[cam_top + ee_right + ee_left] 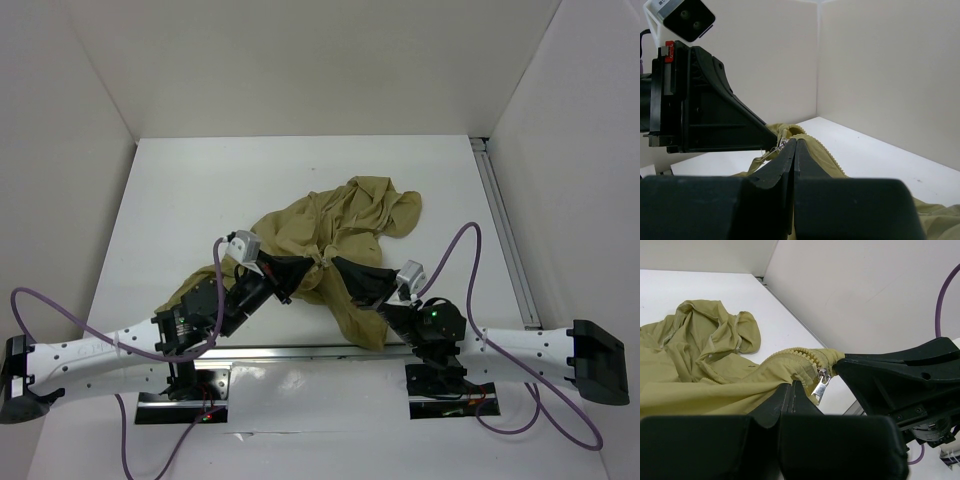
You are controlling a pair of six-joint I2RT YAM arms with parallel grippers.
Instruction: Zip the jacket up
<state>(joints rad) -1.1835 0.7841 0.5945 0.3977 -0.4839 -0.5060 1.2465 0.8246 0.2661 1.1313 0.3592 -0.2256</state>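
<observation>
The khaki jacket [345, 215] lies crumpled at the table's middle, one part hanging toward the near edge. My left gripper [308, 267] and right gripper [338, 264] meet tip to tip at a bunched, raised fold. In the left wrist view the left gripper [791, 385] is shut on fabric beside the zipper teeth [802, 354]. The silver zipper pull [820, 385] hangs just right of it, and the right gripper's fingers [875, 372] pinch the fold's end. In the right wrist view the right gripper [795, 142] is shut on the jacket's zipper edge [824, 150], with the pull [771, 151] to its left.
White walls enclose the table on three sides. A metal rail [503, 235] runs along the right edge and another [300, 350] along the near edge by the arm bases. Purple cables [462, 240] loop above both arms.
</observation>
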